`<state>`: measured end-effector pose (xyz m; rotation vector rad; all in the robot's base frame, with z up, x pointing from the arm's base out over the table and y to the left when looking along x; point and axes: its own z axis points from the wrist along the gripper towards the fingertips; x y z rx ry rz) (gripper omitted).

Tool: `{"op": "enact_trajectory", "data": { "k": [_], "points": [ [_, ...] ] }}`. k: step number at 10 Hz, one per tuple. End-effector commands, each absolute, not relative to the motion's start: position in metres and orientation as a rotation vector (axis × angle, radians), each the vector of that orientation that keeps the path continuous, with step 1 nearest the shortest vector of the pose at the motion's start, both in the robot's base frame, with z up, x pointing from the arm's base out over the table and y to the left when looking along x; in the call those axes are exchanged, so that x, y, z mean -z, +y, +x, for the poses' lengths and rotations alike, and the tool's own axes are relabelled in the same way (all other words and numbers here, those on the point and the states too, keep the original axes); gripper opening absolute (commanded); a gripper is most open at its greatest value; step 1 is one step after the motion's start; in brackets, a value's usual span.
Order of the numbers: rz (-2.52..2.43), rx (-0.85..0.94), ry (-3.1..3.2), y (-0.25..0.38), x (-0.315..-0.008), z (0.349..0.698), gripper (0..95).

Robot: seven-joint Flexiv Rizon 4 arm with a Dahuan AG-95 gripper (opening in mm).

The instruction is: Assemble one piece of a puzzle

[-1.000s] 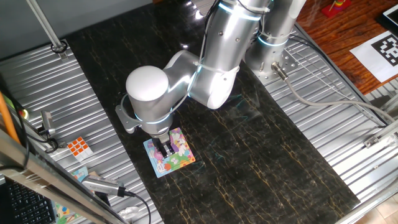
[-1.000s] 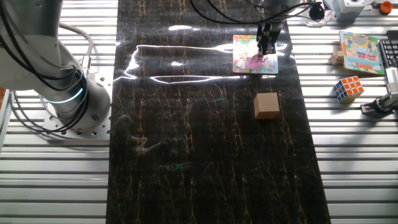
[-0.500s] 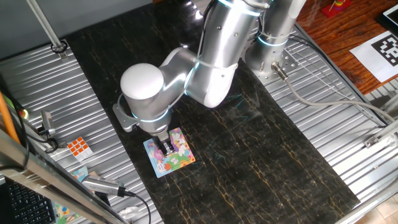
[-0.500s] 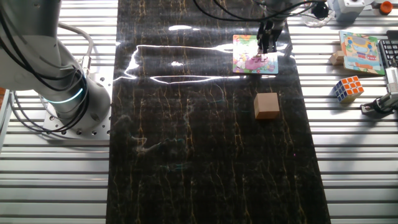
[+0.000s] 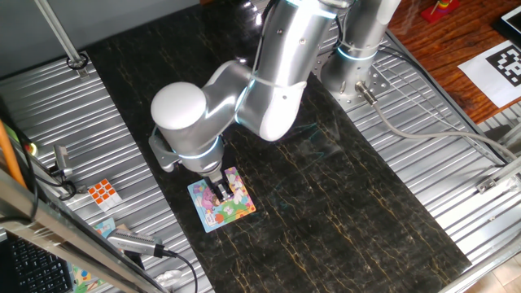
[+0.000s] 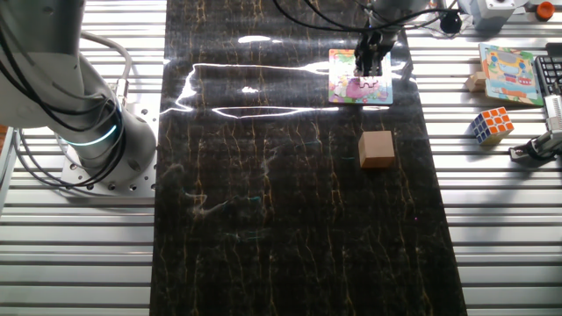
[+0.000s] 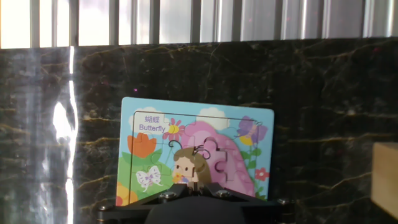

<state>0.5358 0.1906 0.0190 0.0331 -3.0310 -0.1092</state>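
1. You are looking at the arm reaching down over the puzzle (image 5: pixel 222 199), which is lying flat on the dark marbled table (image 5: pixel 342 203).
2. The jaws are hanging right over the upper middle of the board in one fixed view; the gripper (image 5: pixel 220 192) is covering part of the picture there.
3. In the other fixed view the gripper (image 6: pixel 366 63) is sitting at the puzzle's (image 6: pixel 360 76) 12 o'clock half, its dark fingers close together; you cannot tell whether they are pinching anything.
4. From the hand view you are seeing the puzzle (image 7: pixel 198 152) nearly whole: light blue border, the word "Butterfly" at its 10 o'clock corner, a pink dome in the middle with jigsaw seams running across it.
5. The piece (image 7: pixel 219 163) is showing as a pink knobbed shape within that dome, lying level with its neighbours; whether it is fully seated you cannot tell.
6. The gripper housing (image 7: pixel 193 208) is filling the bottom edge of the hand view, hiding the fingertips themselves.
7. A tan wooden cube (image 6: pixel 376 148) is resting on the table at 6 o'clock from the puzzle, well apart from it.
8. An orange-and-white twisty cube (image 6: pixel 490 125) is sitting off the dark mat, on the ribbed metal at 3 o'clock from the wooden cube.
9. A second picture board (image 6: pixel 507 74) is lying at 12 o'clock from the twisty cube.
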Motion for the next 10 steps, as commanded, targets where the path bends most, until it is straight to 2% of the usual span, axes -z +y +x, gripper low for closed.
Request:
{"op": "enact_trajectory", "data": {
  "k": [1,10],
  "points": [
    [0.030,0.118,-3.019,0.1902,-0.0208,0.5330,0.0],
    [0.045,0.136,-3.018,0.1902,-0.0186,0.5329,0.0]
  ]
}}
